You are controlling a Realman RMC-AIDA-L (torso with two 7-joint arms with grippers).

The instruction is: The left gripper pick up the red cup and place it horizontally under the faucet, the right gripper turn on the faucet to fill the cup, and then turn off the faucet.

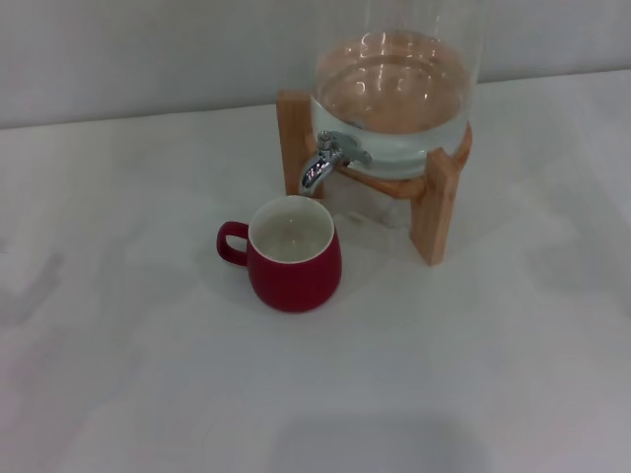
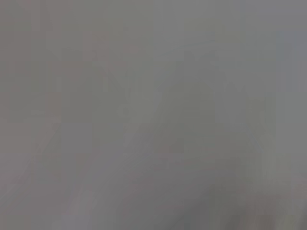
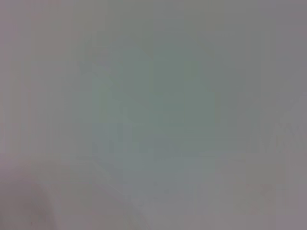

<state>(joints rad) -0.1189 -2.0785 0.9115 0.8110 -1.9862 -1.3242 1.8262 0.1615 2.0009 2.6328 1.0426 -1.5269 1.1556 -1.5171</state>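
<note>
In the head view the red cup (image 1: 294, 255) stands upright on the white table, its handle pointing left and its off-white inside showing. It sits just below and in front of the chrome faucet (image 1: 325, 163), which sticks out of the clear glass dispenser jar (image 1: 394, 89) on a wooden stand (image 1: 434, 202). The jar holds water. Neither gripper shows in the head view. Both wrist views show only a blank grey surface.
The white table (image 1: 148, 374) spreads around the cup to the left, right and front. A pale wall runs behind the jar. A faint shadow lies at the table's front edge.
</note>
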